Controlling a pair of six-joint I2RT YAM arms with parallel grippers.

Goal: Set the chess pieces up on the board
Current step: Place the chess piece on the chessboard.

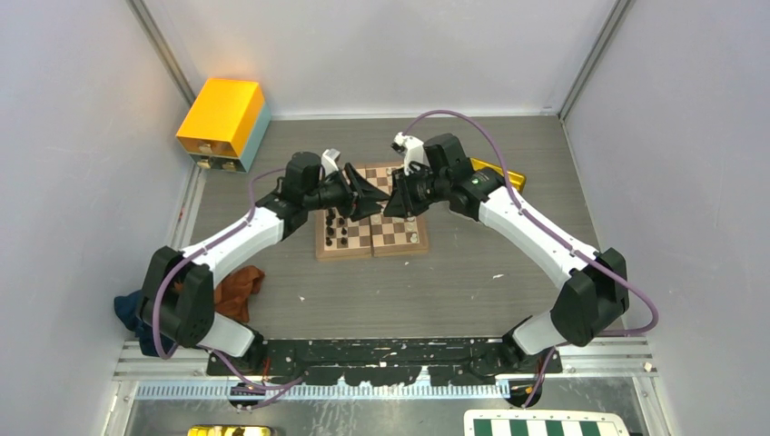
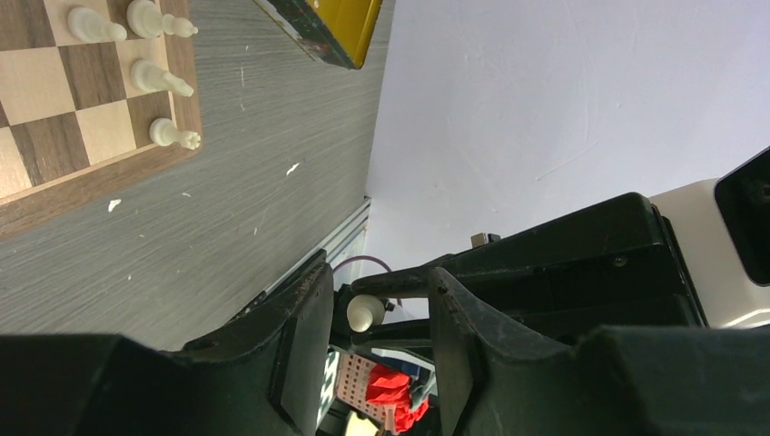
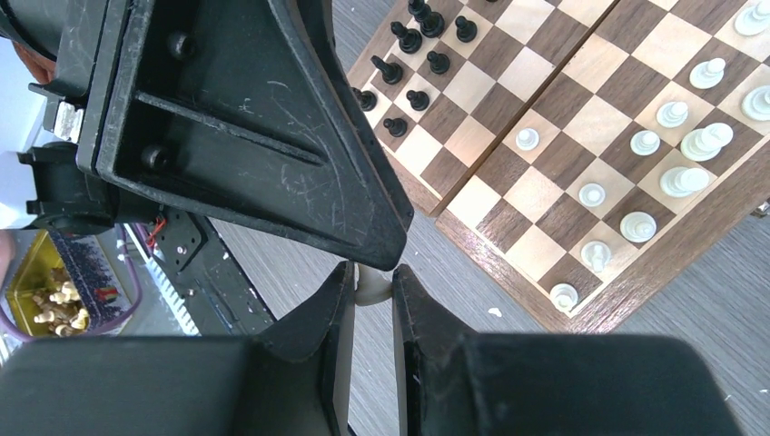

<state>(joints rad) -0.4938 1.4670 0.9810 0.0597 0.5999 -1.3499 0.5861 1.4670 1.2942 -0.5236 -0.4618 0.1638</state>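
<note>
I am pinching a cream piece (image 3: pixel 370 287) in the right gripper (image 3: pixel 371 272). The left gripper (image 2: pixel 381 277) is meeting it tip to tip, with its fingers (image 2: pixel 304 354) standing apart on either side of that piece. The board (image 1: pixel 397 236) is lying below both tips. Black pieces (image 3: pixel 409 64) are lining its left-gripper side and cream pieces (image 3: pixel 672 136) its right-gripper side. Bare grey table (image 1: pixel 445 291) is lying open past the board's frame, toward the bases.

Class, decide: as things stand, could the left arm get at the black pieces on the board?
Probably yes. The black pieces stand on the left half of the board, close beside the left gripper, with nothing between them, and its jaws stand open.
</note>
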